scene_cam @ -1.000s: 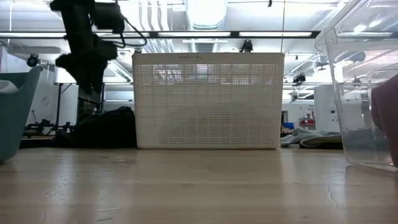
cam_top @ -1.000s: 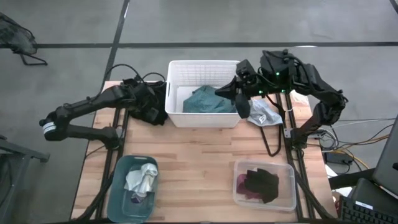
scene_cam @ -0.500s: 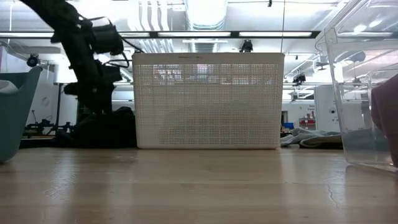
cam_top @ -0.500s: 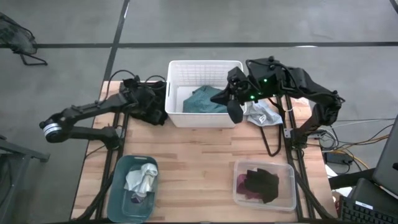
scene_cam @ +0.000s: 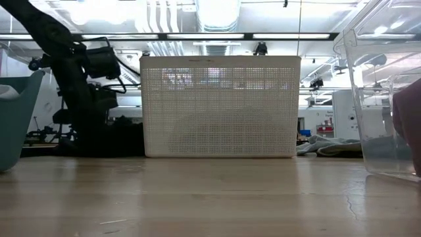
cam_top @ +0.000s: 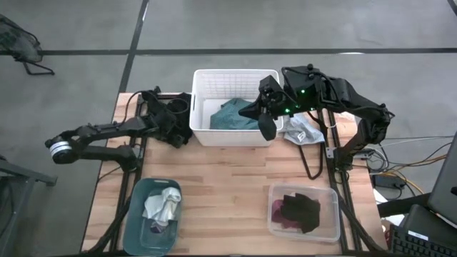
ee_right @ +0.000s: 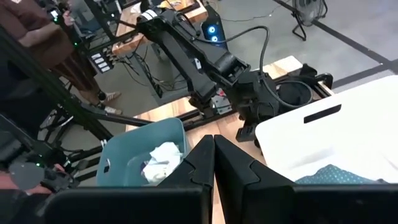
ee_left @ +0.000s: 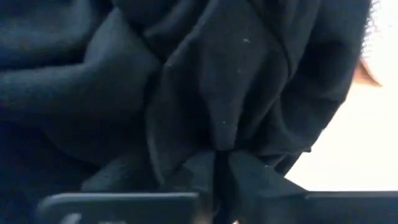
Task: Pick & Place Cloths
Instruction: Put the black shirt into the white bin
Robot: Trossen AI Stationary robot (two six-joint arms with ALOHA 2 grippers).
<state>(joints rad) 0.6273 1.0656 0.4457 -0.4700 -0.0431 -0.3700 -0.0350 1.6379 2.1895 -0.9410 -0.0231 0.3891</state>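
Now that my left gripper (ee_left: pixel 217 177) has pinched its jaws onto the crumpled black cloth (ee_left: pixel 205 81) beside the white perforated plastic basket (cam_top: pixel 202 80), I judge it ready to lift, right gripper (ee_right: pixel 214 163) shut empty above that basket.

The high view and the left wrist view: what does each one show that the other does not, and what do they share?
Only the high view shows the white basket with a teal-green cloth inside, the teal bin with a white-grey cloth, the clear bin with black and maroon cloths, and the right gripper over the basket's rim. Only the left wrist view shows the left gripper pinching a fold of fabric. Both show the black cloth beside the basket, where the left gripper works.
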